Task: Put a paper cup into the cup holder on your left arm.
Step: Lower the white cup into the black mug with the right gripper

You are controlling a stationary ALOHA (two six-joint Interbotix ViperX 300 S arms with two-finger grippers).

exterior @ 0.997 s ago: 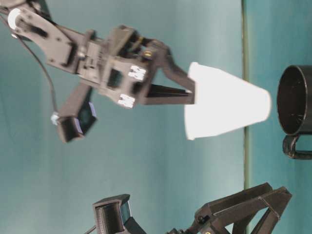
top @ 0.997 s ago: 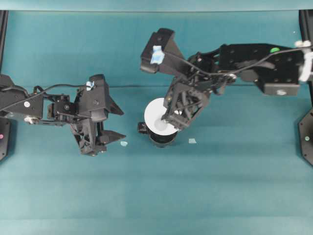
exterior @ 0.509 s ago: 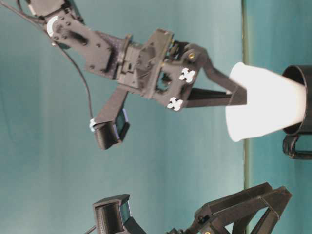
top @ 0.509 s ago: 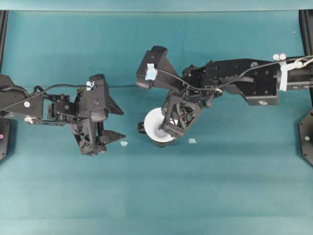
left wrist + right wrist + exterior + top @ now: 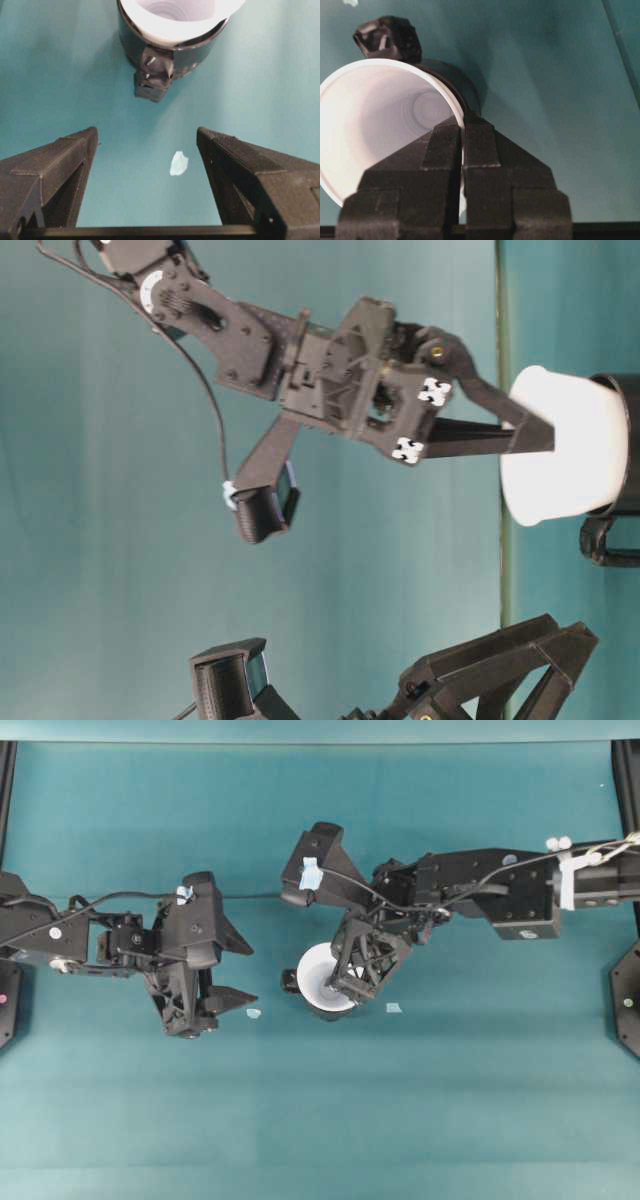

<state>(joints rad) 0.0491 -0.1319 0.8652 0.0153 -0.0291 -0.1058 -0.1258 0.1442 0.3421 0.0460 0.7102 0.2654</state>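
White paper cup – glossy blk cup holder – teal table, plain.

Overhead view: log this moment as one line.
right gripper: shut on white tapered paper cup rim | cup: partly seated in glossy black cylindrical holder | left gripper: open, empty

One camera looked straight down on the whole table; a second sat low and sideways. Both wrist cameras peered closely past their jaws, sharing the white cup.

No readable text, label, brand or number on anything in view.
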